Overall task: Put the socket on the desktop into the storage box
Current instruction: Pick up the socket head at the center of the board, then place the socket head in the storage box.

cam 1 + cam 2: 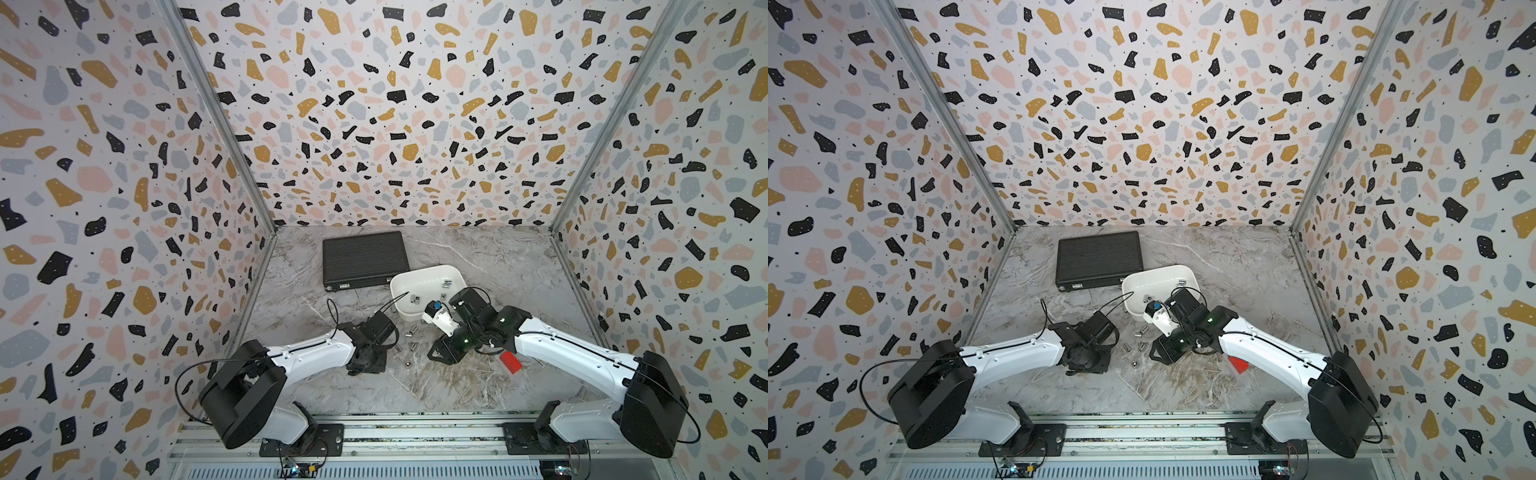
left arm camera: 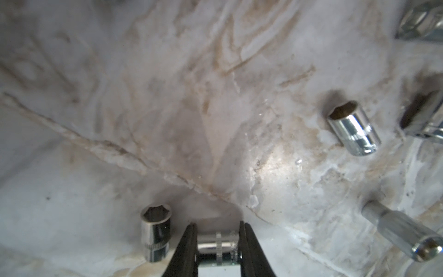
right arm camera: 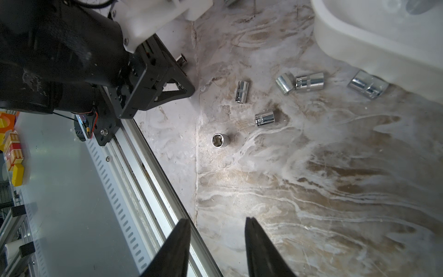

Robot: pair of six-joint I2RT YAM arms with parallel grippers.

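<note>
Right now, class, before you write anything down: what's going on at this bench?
The left tool has its jaws against both ends of a socket lying on the desktop, beside another lying socket. The right tool hangs open and empty over bare desktop. A few boxed sockets already lie in the storage box, and several loose sockets are scattered on the desktop in front of it.
</note>
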